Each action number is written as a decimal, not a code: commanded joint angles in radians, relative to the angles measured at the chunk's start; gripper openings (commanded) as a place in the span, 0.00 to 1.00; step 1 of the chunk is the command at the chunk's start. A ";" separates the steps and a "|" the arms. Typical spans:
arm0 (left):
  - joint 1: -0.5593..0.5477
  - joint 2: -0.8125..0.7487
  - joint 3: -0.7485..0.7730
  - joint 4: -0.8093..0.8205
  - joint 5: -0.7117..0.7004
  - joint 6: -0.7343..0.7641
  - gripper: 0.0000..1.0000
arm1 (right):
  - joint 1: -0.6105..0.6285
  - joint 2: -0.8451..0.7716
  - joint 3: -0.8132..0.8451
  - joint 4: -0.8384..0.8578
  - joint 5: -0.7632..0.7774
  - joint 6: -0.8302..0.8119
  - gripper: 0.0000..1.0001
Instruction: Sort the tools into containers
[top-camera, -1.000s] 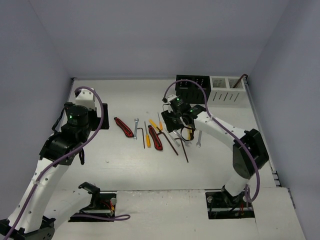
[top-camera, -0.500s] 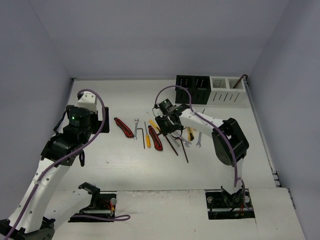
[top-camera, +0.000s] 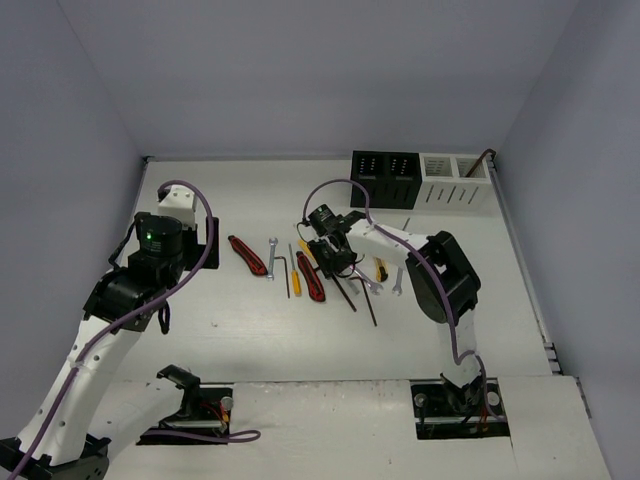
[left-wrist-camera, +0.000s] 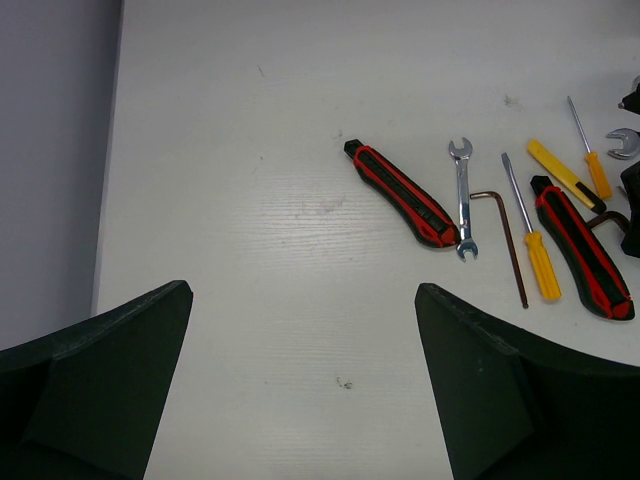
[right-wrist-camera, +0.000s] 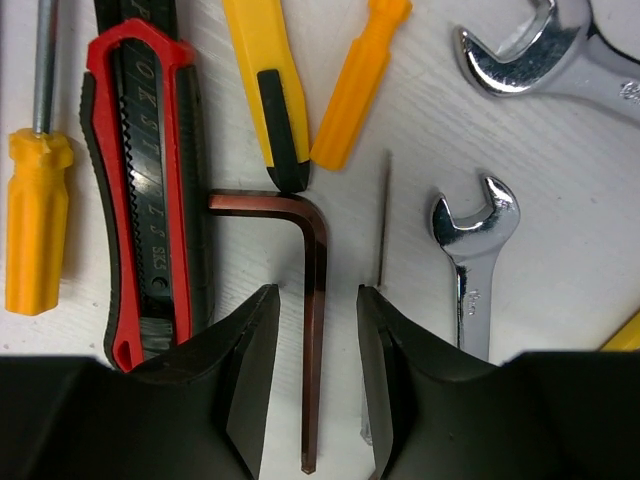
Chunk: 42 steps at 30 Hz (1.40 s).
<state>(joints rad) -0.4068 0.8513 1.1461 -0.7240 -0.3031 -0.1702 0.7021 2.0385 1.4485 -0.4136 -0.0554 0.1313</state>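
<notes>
The tools lie in a loose row mid-table. In the right wrist view my right gripper is down at the table, its jaws standing either side of a dark L-shaped hex key with a small gap on each side. A red-black knife lies just left of it and a small wrench just right. My left gripper hangs wide open over bare table, left of another red-black knife and a wrench. The black container and the white container stand at the back right.
Around the hex key lie a yellow knife, an orange screwdriver handle, a thin metal rod and a bigger wrench. Grey walls close in the table's left, back and right sides.
My right arm has swung left and come down among the tools, and its jaws have narrowed around the hex key. The left arm has barely moved.
</notes>
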 joint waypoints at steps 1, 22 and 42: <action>-0.003 0.004 0.007 0.012 0.001 0.012 0.91 | 0.010 0.015 0.054 -0.049 0.035 0.008 0.31; -0.002 -0.025 0.003 -0.029 0.001 -0.014 0.91 | 0.021 0.029 0.081 -0.115 0.048 0.009 0.00; -0.003 0.007 0.048 -0.023 -0.044 -0.007 0.91 | -0.417 -0.358 0.370 -0.016 0.349 0.034 0.00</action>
<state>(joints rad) -0.4068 0.8489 1.1351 -0.7757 -0.3147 -0.1696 0.4394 1.7400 1.7511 -0.5129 0.1650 0.1604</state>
